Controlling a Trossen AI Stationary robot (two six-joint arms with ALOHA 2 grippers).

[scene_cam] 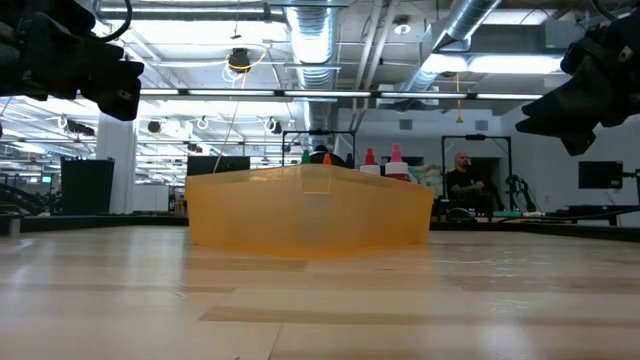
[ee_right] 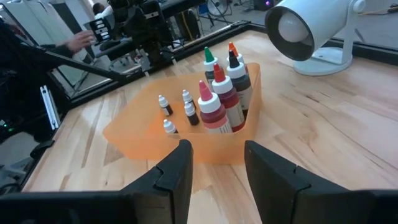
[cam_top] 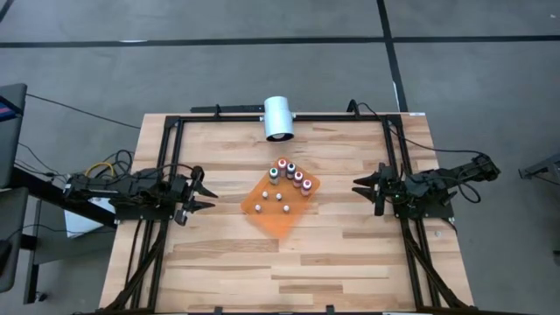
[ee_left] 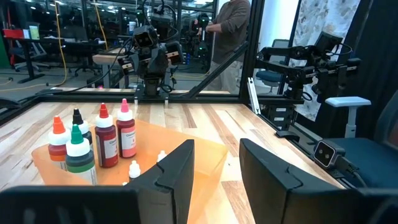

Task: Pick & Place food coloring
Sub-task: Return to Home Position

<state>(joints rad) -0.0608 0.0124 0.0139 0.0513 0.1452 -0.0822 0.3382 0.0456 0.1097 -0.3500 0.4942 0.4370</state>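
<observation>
The food coloring bottles (cam_top: 290, 175) stand upright in an orange tray (cam_top: 278, 219) at the middle of the table. Larger ones with red, green, orange and dark tops (ee_right: 217, 102) line one wall, and several tiny white-capped ones (ee_right: 186, 112) stand on the tray floor beside them. My left gripper (cam_top: 206, 191) hovers open to the tray's left, above the table, pointing at the bottles (ee_left: 106, 143). My right gripper (cam_top: 360, 187) hovers open to the tray's right, also pointing at it. Nothing lies between either pair of fingers (ee_left: 216, 162) (ee_right: 217, 162).
A white cylinder-shaped device (cam_top: 278, 118) on a stand sits at the table's far edge behind the tray. Black frame rails (cam_top: 171, 157) border the table. People (ee_left: 230, 31) stand in the room beyond. Bare wood (cam_top: 289, 271) lies between the tray and the near edge.
</observation>
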